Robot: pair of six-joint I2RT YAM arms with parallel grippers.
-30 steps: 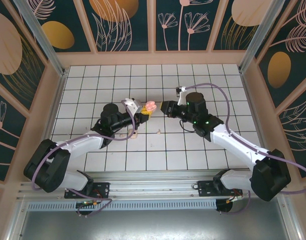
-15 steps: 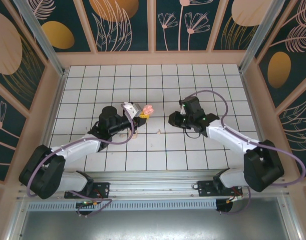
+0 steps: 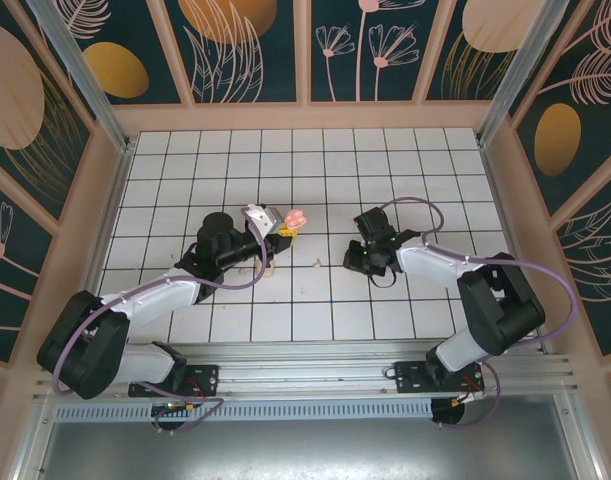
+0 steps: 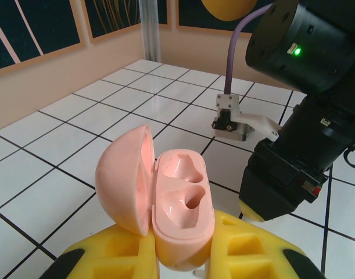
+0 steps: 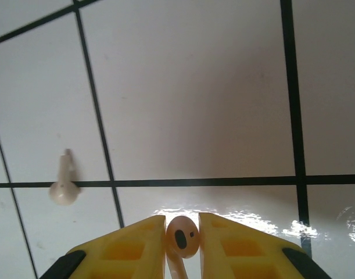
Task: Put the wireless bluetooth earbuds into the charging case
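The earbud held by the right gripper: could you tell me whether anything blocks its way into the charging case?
Nothing visible does. The earbud sits pinched in the right gripper, and the charging case, held by the left gripper, has its lid swung open with both sockets empty.

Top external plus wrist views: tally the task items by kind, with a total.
Earbuds: 2, one pinched in the right fingers, one loose on a tile
Charging case: 1, lid open, held in the left fingers
Total: 3
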